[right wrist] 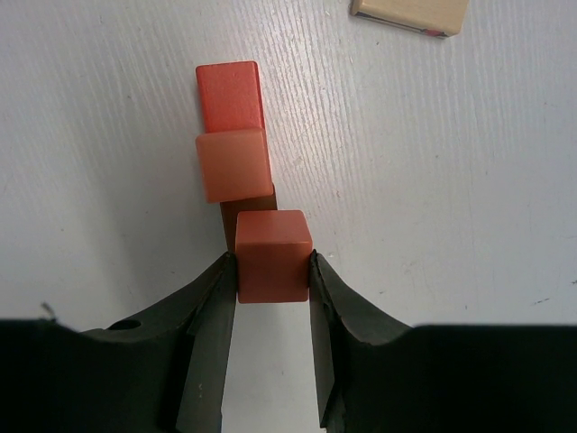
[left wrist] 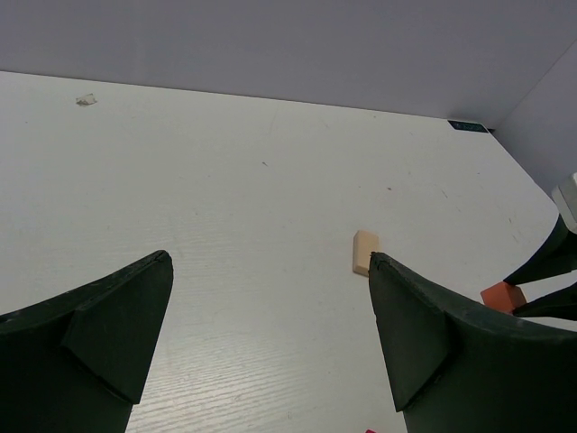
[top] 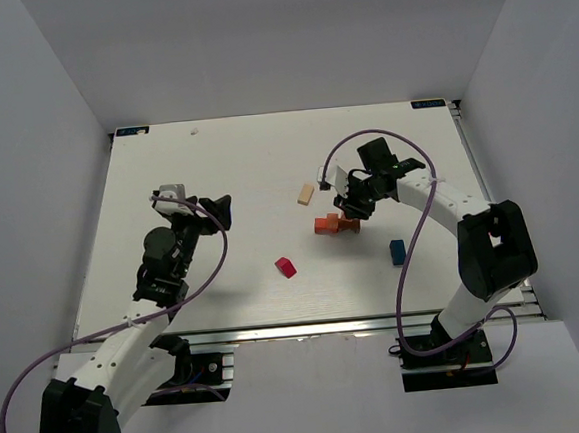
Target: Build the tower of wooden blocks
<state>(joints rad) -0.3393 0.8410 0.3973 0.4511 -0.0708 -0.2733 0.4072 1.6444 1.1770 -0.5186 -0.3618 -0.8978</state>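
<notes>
My right gripper (top: pixel 350 212) is shut on a salmon-orange cube (right wrist: pixel 273 255), held at the near end of a brown bar (right wrist: pixel 260 204). A pink-orange cube (right wrist: pixel 233 164) sits on that bar, with an orange-red block (right wrist: pixel 230 95) beyond it. This small stack (top: pixel 328 224) is at the table's middle right. I cannot tell whether the held cube rests on the bar. A tan bar (top: pixel 305 193) lies flat behind the stack and shows in the left wrist view (left wrist: pixel 365 252). My left gripper (top: pixel 220 214) is open and empty above bare table (left wrist: pixel 270 257).
A magenta-red block (top: pixel 286 267) lies alone in front of the stack. A blue block (top: pixel 398 251) lies near the right arm's forearm. The white table (top: pixel 225 161) is walled at the left, back and right. A small white scrap (left wrist: pixel 87 100) lies at the far left.
</notes>
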